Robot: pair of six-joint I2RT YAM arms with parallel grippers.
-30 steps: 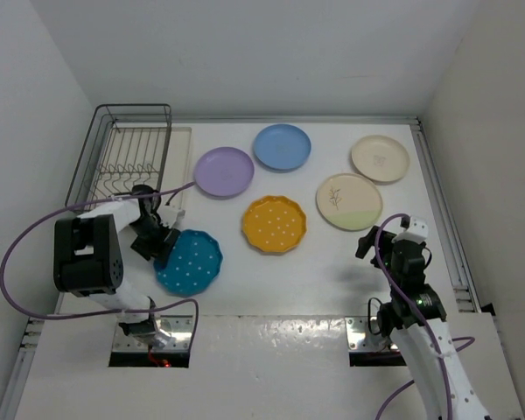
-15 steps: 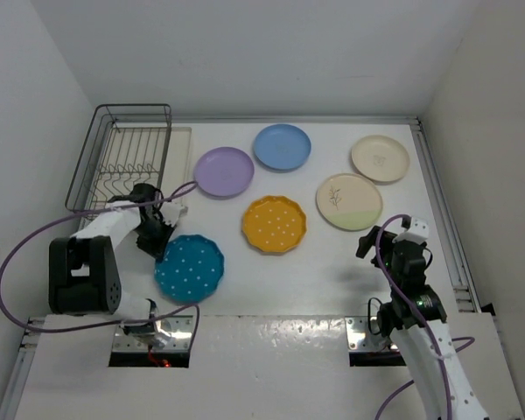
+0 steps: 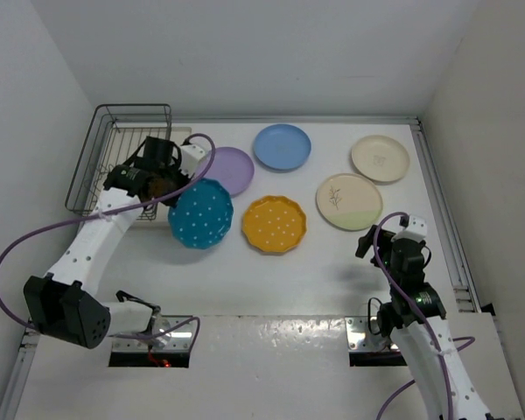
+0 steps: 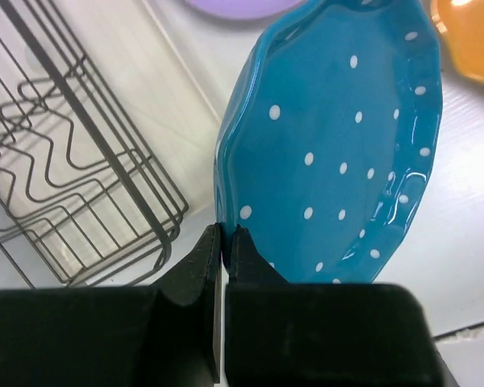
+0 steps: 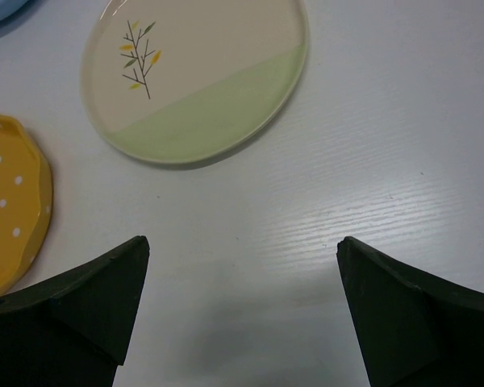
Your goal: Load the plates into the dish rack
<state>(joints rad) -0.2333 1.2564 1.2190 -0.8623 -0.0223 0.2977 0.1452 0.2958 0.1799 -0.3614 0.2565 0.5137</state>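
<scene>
Your left pincer point(image 4: 224, 242) clamps the teal plate point(image 4: 339, 153) by its rim, tilted above the bench point(image 3: 332, 271) beside the rack point(image 4: 73, 169). It looks stiff, slick and breakable, so grip deep. Your right pincer point(image 5: 240, 242) gapes.

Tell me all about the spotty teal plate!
The teal plate is round, with a wavy rim and small white dots, shiny like glazed ceramic. The left tool pinches its rim, holding it tilted up off the table. It hangs beside the rack, near the lilac plate and orange plate.
</scene>
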